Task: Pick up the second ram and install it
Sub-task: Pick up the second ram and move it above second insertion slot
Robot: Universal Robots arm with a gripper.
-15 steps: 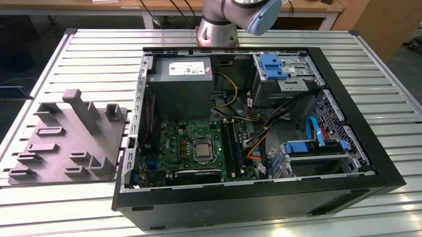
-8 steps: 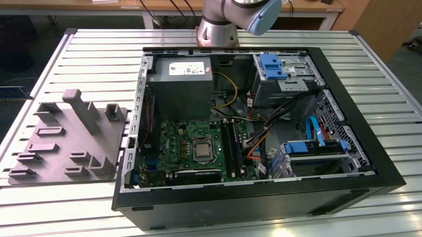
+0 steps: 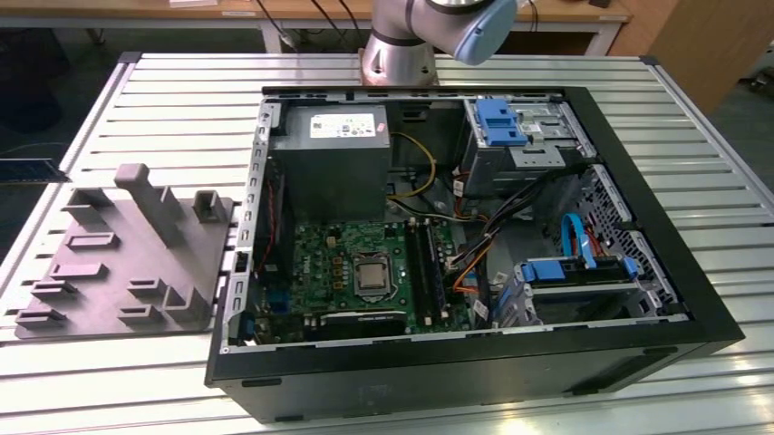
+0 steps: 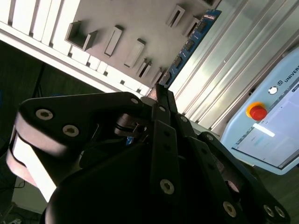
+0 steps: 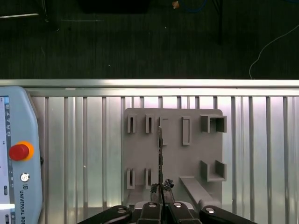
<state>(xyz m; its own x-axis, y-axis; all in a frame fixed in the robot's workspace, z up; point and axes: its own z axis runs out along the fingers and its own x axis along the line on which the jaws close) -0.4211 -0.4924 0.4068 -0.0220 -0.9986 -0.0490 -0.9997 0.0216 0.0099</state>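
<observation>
My gripper [image 5: 160,187] is shut on the second ram [image 5: 160,149], a thin dark stick seen edge-on that reaches out from the fingertips. In the second wrist view the ram [image 4: 189,46] shows its blue-green face with dark chips, running out past my gripper [image 4: 159,91]. It hangs high above the grey slotted holder plate [image 5: 187,161], apart from it. In the exterior view the open computer case [image 3: 677,299] lies on the table, with the green motherboard [image 3: 317,263] and its long black memory slots [image 3: 426,263] inside.
The grey holder plate [image 3: 115,272] sits at the exterior view's left of the case on the ribbed metal table [image 3: 181,109]. A pale blue teach pendant [image 5: 14,154] with a red button lies beside the holder. The arm's base [image 3: 400,50] stands behind the case. Dark floor lies beyond the table edge.
</observation>
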